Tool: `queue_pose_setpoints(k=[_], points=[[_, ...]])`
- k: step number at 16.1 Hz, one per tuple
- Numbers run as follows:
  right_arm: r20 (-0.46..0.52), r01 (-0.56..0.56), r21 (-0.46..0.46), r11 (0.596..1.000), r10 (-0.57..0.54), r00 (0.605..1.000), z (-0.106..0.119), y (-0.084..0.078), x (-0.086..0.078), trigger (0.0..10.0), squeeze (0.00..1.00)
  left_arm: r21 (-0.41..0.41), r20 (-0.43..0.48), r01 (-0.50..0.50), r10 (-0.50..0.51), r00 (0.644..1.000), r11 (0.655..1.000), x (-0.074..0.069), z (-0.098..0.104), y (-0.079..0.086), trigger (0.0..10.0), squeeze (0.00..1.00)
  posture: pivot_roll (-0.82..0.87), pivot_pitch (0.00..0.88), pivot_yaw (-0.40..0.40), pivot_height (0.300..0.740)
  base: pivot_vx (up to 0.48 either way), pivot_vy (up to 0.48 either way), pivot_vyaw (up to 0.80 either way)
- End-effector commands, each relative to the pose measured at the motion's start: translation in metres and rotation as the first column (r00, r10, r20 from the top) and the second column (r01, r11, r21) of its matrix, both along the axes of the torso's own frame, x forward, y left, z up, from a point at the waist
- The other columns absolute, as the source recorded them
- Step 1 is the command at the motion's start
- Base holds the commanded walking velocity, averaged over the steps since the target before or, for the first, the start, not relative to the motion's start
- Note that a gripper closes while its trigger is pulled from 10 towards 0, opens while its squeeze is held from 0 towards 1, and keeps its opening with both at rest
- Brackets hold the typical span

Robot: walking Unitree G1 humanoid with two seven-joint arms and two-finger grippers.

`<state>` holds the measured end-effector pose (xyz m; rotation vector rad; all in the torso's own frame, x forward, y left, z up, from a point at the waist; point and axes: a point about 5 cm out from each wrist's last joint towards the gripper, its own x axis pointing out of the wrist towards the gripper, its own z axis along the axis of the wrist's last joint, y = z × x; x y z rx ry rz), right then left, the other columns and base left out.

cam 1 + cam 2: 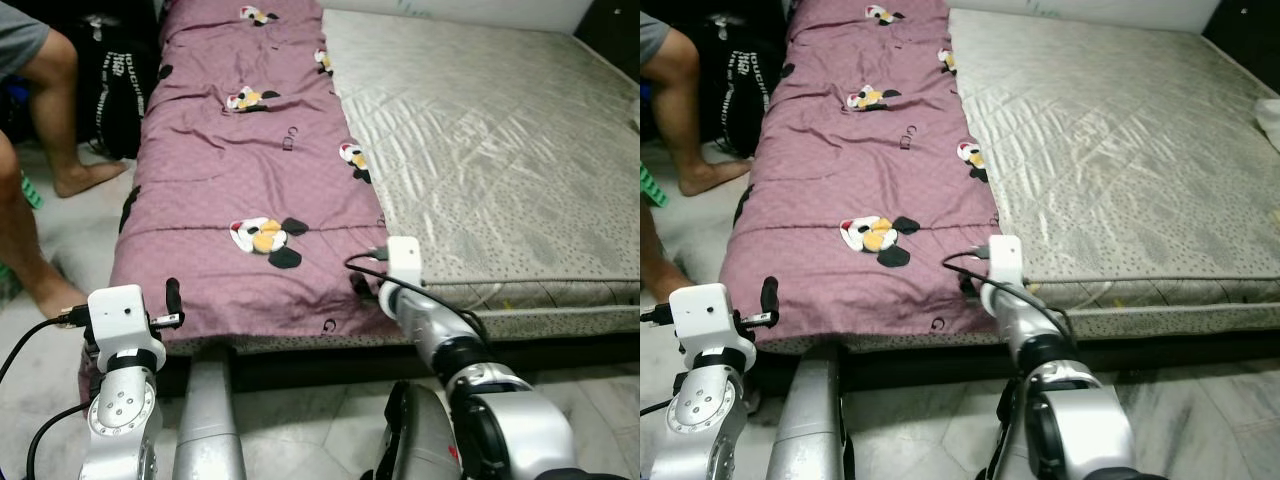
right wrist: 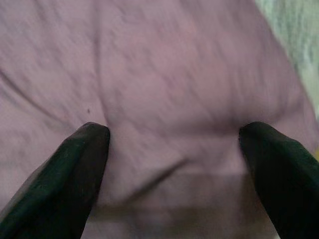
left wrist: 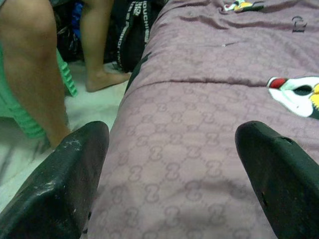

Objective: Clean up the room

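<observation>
Both pincers, left (image 3: 172, 164) and right (image 2: 174, 169), gape over the soft, light blanket (image 1: 240, 170); pinch its 6 o'clock hem.

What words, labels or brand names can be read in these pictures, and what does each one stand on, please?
"TOUCH...": white letters on the strap of the black bag beside the bed, only partly legible, with the end cut off.
Small black marks printed on the purple blanket: too small to read.
Woven monogram pattern on that blanket: not legible as words.
</observation>
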<state>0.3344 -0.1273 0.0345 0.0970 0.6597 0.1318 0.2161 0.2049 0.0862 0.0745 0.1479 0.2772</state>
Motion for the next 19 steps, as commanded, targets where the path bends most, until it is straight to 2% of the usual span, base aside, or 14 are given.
queue_pose_setpoints(k=[1, 3, 6, 7, 8, 9, 10, 12, 13, 14, 15, 16, 17, 19], points=[[-0.085, 0.032, 0.004, 0.999, -0.032, 0.996, -0.015, -0.015, -0.011, 10.0, 0.00, -0.006, -0.008, 0.012, -0.012, 1.000, 1.000, 0.001, 0.001, -0.002, 10.0, 0.00, 0.11, 0.040, -0.098, 0.506, 0.000, 0.000, 0.00], [-0.100, 0.064, -0.019, 0.998, -0.065, 0.993, -0.019, -0.028, -0.016, 10.0, 0.00, -0.006, -0.013, 0.020, -0.020, 1.000, 1.000, 0.005, 0.000, -0.003, 10.0, 0.00, 0.10, 0.038, -0.093, 0.506, 0.000, 0.000, 0.00], [0.025, 0.133, -0.045, 0.990, -0.132, 0.991, -0.006, -0.044, -0.006, 10.0, 0.00, -0.004, 0.005, 0.031, -0.031, 1.000, 1.000, 0.013, 0.005, -0.004, 10.0, 0.00, 0.08, 0.031, -0.078, 0.506, 0.000, 0.000, 0.00], [0.223, 0.180, -0.123, 0.976, -0.150, 0.963, 0.020, -0.056, 0.006, 10.0, 0.00, -0.006, 0.012, 0.035, -0.034, 0.999, 0.999, 0.015, 0.007, -0.004, 10.0, 0.00, 0.07, 0.024, -0.070, 0.506, 0.000, 0.000, 0.00], [0.391, 0.246, -0.200, 0.949, -0.153, 0.908, 0.043, -0.066, 0.012, 10.0, 0.00, -0.007, 0.013, 0.037, -0.037, 0.999, 0.999, 0.016, 0.007, -0.003, 10.0, 0.00, 0.07, 0.021, -0.068, 0.506, 0.000, 0.000, 0.00], [0.488, 0.306, -0.211, 0.928, -0.171, 0.856, 0.059, -0.073, 0.014, 10.0, 0.00, -0.008, 0.008, 0.039, -0.039, 0.999, 0.999, 0.015, 0.006, -0.004, 10.0, 0.00, 0.07, 0.014, -0.064, 0.506, 0.000, 0.000, 0.00], [0.516, 0.326, -0.204, 0.923, -0.182, 0.837, 0.065, -0.075, 0.014, 10.0, 0.00, -0.009, 0.005, 0.040, -0.040, 0.999, 0.999, 0.015, 0.005, -0.004, 10.0, 0.00, 0.07, 0.014, -0.064, 0.506, 0.000, 0.000, 0.00], [0.640, 0.315, -0.129, 0.940, -0.164, 0.751, 0.091, -0.066, 0.013, 10.0, 0.00, -0.015, 0.002, 0.043, -0.043, 0.999, 0.999, 0.016, 0.003, -0.007, 10.0, 0.00, 0.05, 0.003, -0.058, 0.506, 0.000, 0.000, 0.00], [0.665, 0.293, -0.119, 0.949, -0.143, 0.733, 0.097, -0.060, 0.012, 10.0, 0.00, -0.017, 0.008, 0.047, -0.047, 0.999, 0.999, 0.016, 0.004, -0.008, 10.0, 0.00, 0.04, 0.000, -0.056, 0.506, 0.000, 0.000, 0.00], [0.671, 0.262, -0.082, 0.961, -0.141, 0.728, 0.097, -0.054, 0.008, 10.0, 0.00, -0.027, 0.023, 0.052, -0.052, 0.998, 0.998, 0.016, 0.005, -0.010, 10.0, 0.00, 0.03, 0.000, -0.056, 0.506, 0.000, 0.000, 0.00], [0.686, 0.192, -0.038, 0.981, -0.114, 0.719, 0.094, -0.041, -0.004, 10.0, 0.00, -0.050, 0.046, 0.071, -0.069, 0.997, 0.996, 0.016, 0.006, -0.015, 10.0, 0.00, 0.02, 0.000, -0.051, 0.506, 0.000, 0.000, 0.00], [0.681, 0.166, -0.015, 0.986, -0.112, 0.724, 0.092, -0.037, -0.008, 10.0, 0.00, -0.052, 0.047, 0.074, -0.071, 0.996, 0.996, 0.016, 0.006, -0.016, 10.0, 0.00, 0.02, 0.000, -0.051, 0.506, 0.000, 0.000, 0.00], [0.684, 0.095, -0.017, 0.995, -0.058, 0.727, 0.089, -0.026, -0.020, 10.0, 0.00, -0.059, 0.047, 0.085, -0.083, 0.995, 0.995, 0.018, 0.006, -0.019, 10.0, 0.00, 0.01, 0.000, -0.045, 0.506, 0.000, 0.000, 0.00], [0.692, 0.067, -0.001, 0.998, -0.048, 0.720, 0.091, -0.020, -0.027, 10.0, 0.00, -0.057, 0.055, 0.096, -0.093, 0.994, 0.994, 0.023, 0.007, -0.020, 10.0, 0.00, 0.00, 0.000, -0.041, 0.506, 0.000, 0.000, 0.00]])
